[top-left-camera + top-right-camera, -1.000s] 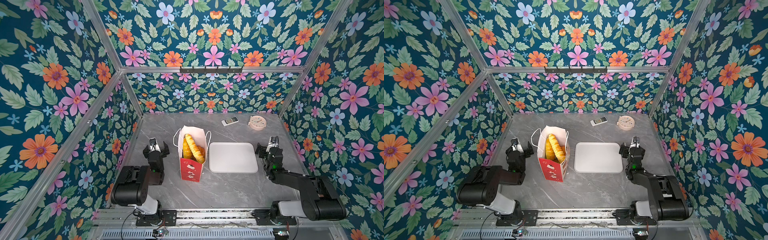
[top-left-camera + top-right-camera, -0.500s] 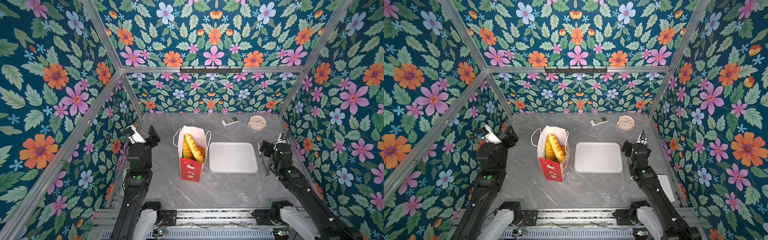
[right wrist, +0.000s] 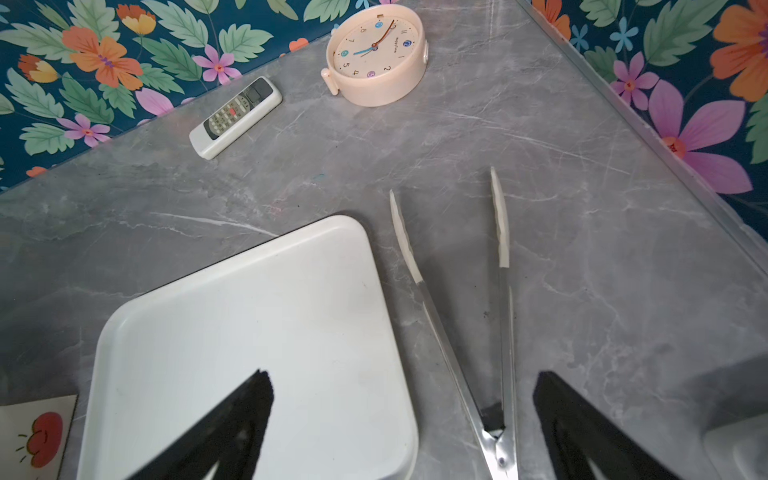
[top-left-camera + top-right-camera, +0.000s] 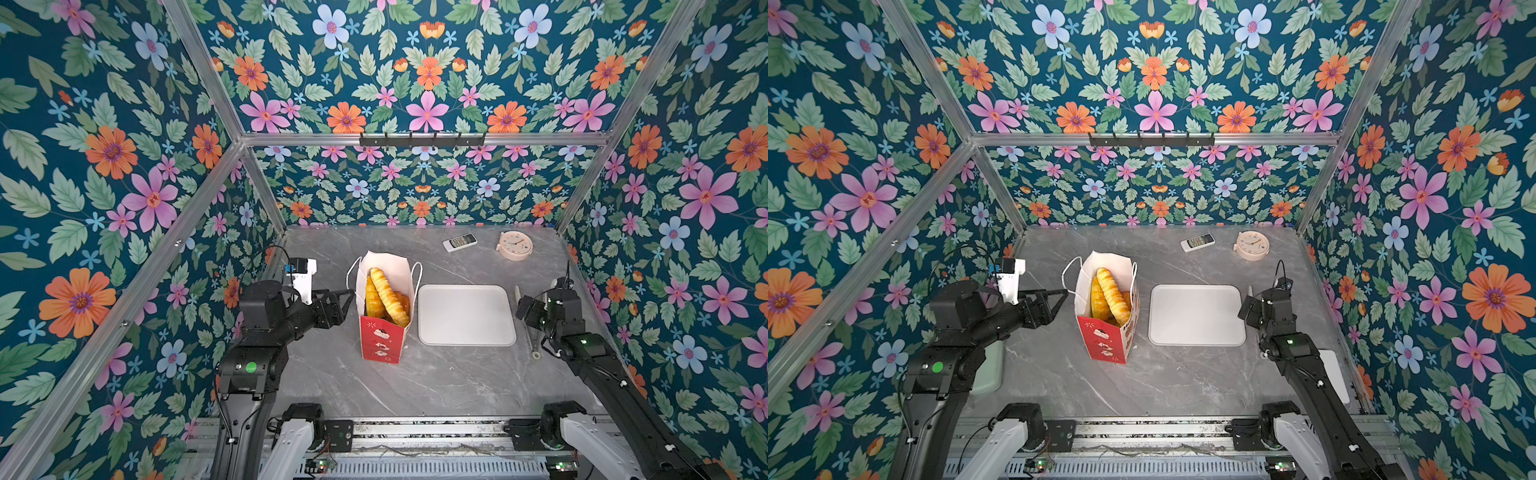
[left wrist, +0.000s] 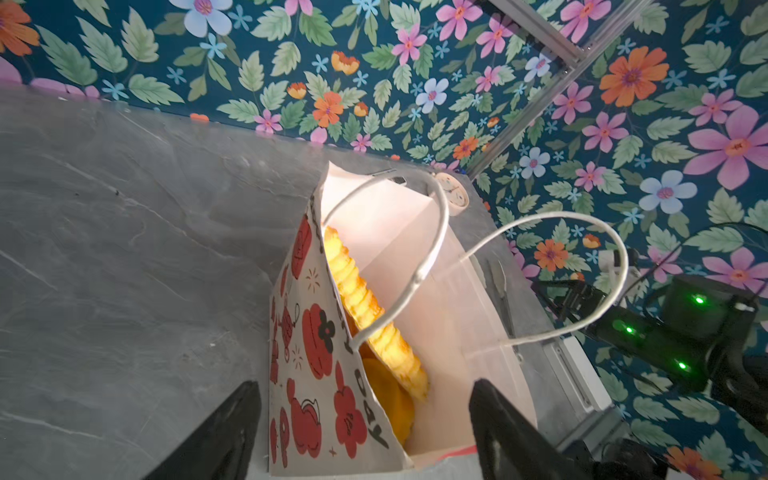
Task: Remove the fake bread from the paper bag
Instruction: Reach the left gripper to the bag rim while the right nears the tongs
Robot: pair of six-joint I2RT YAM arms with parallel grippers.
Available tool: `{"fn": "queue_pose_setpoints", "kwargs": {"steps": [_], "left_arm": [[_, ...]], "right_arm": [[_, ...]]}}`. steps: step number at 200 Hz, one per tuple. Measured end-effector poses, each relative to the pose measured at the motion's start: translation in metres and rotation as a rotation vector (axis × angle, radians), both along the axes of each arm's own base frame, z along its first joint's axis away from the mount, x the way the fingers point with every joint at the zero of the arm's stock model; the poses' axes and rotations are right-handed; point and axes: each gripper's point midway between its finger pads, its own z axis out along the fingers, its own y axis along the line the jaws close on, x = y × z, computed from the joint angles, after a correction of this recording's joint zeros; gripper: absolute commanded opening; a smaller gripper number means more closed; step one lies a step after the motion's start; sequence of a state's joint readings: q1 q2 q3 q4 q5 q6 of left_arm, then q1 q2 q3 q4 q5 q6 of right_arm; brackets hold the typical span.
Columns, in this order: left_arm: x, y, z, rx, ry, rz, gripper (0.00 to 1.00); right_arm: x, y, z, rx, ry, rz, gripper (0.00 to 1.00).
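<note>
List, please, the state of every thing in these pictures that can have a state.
paper bag: upright, mouth open, bread inside.
fake bread: in the bag, none taken out.
white tray: lying flat, empty.
tongs: lying flat, arms spread.
alarm clock: lying face up.
remote control: lying buttons up.
left gripper: open, beside the bag's top, holding nothing.
right gripper: open, over the tongs, holding nothing.
</note>
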State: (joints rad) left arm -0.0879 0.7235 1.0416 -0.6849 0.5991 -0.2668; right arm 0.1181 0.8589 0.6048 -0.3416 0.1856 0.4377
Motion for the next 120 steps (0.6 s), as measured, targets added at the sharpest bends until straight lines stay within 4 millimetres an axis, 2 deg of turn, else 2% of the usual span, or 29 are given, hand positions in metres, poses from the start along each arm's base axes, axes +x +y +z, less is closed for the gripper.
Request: {"fn": "queue_pose_setpoints", "kwargs": {"steps": [34,83,120], "left_arm": [[0.008,-0.006,-0.014,0.013,0.047,-0.038,0.78],[0.032,-0.003,-0.043,0.08,0.118,0.008,0.77],[0.047,-0.011,-0.047,0.108,0.11,0.027,0.75]], "right_arm": [[-0.004,0.0,-0.005,0.006,0.009,-0.004,0.99],[-0.007,-0.001,-0.011,0.006,0.033,-0.012,0.99],[-0.006,-0.002,-0.018,-0.001,0.064,-0.015,0.99]]}}
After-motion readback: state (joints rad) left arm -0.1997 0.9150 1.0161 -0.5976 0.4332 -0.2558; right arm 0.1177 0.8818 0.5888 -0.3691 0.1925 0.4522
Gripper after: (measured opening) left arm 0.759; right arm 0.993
